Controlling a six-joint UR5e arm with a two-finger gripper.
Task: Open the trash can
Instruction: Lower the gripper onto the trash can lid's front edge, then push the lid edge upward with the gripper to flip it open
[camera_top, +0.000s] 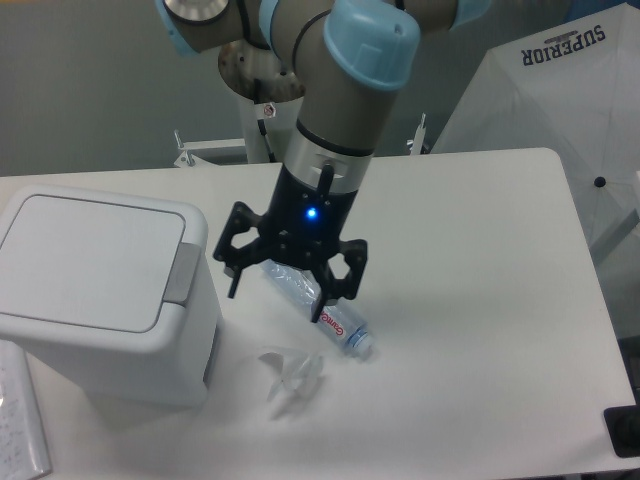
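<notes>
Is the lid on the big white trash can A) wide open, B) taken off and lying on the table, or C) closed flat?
C, the lid lies flat on top of the trash can, with the grey push tab at its edge and the gripper, jaws spread, off to the side above the bottle.

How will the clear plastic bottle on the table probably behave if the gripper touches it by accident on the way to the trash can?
The bottle lies on its side on the smooth table, so a bump would likely roll it. It looks clear and apparently empty, so probably light and easily displaced. Its thin walls may dent rather than resist. The open gripper hangs right over it.
</notes>
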